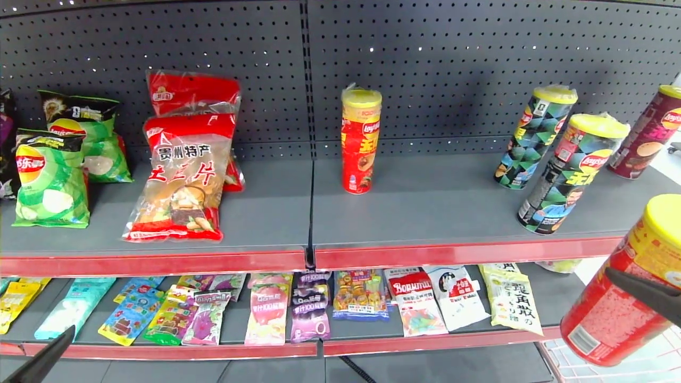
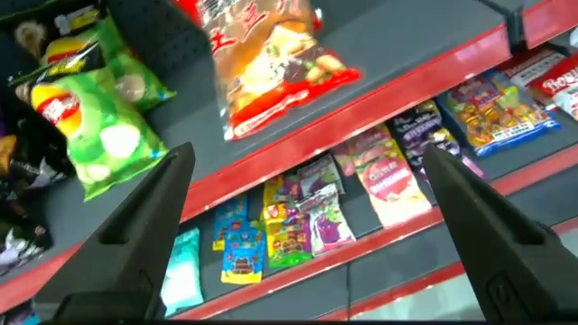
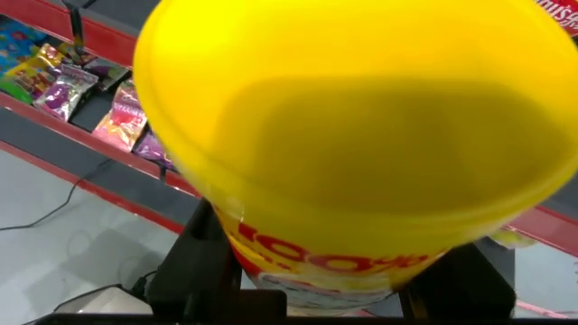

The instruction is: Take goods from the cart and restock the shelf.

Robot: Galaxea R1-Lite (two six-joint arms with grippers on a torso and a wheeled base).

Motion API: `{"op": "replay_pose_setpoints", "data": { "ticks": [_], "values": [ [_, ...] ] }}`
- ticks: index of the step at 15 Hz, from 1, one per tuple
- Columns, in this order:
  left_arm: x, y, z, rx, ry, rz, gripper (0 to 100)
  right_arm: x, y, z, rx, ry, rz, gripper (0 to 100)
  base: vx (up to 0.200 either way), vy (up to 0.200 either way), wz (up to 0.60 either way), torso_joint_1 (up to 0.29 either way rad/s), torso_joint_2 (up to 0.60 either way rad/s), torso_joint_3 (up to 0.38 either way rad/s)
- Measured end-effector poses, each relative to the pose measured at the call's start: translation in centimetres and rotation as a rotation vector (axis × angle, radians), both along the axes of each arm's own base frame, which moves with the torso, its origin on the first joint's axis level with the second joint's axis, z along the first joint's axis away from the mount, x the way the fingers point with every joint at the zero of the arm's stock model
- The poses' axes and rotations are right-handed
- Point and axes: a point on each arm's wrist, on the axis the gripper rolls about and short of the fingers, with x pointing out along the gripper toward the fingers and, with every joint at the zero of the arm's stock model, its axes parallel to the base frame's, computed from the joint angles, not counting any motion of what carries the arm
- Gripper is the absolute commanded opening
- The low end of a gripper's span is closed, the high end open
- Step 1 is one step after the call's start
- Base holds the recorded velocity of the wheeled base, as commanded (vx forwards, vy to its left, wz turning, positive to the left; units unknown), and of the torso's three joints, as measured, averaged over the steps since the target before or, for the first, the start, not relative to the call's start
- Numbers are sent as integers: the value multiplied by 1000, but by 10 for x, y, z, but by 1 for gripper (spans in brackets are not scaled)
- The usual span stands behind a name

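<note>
Right pincer (image 3: 325, 284) closed on a red canister (image 1: 620, 290) with a yellow lid, fingers on opposite sides of the body below the lid; canister hangs tilted at the robot's lower right, in front of and below the upper shelf (image 1: 425, 213), above a wire grid that I take for the cart (image 1: 659, 359); not yet over the shelf board. Left pincer (image 2: 312, 226) spread wide and holding nothing, low on the robot's left before the lower shelf (image 1: 553, 298) of flat sweet packets (image 1: 308, 308). On the upper shelf: one matching red tube (image 1: 361, 141) upright near the middle seam, two patterned tubes (image 1: 553, 157) near the right end, a dark red tube (image 1: 646, 133) beyond them at the far right, red snack bags (image 1: 183, 181) and green crisp bags (image 1: 51, 181) to the left. Step in hand, as I judge it: carry the held canister up and in, set it down with its own kind. Best landing looks to be the bare board just beside the matching red tube, on the side toward the patterned tubes; well apart from those, so less to knock. To do it well: bring the canister to upright before crossing the red front lip (image 1: 468, 252); lift its base clear above that lip; approach from the front, not sweeping sideways past the patterned tubes; lower until the base sits flat; open only then, and draw straight back so neither finger drags it over. Risk: a tall narrow tube let go while tilted will likely topple and roll.
</note>
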Motion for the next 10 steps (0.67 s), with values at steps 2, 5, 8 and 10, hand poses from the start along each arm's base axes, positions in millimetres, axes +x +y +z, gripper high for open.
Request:
{"op": "replay_pose_setpoints", "data": {
  "ticks": [2, 5, 8, 10],
  "values": [
    [0, 0, 0, 0, 1, -1, 100, -1, 0, 3, 5, -13, 16, 0, 200, 0, 0, -12, -10, 2],
    [1, 0, -2, 4, 11, 0, 100, -1, 0, 7, 14, -37, 15, 0, 200, 0, 0, 14, 5, 1],
    [1, 0, -2, 4, 7, -4, 100, -1, 0, 4, 8, -27, 11, 0, 133, 0, 0, 3, 2, 0],
    [1, -1, -1, 15, 2, -16, 100, -3, 0, 3, 10, -26, 17, 0, 0, 0, 0, 0, 0, 0]
  ]
}}
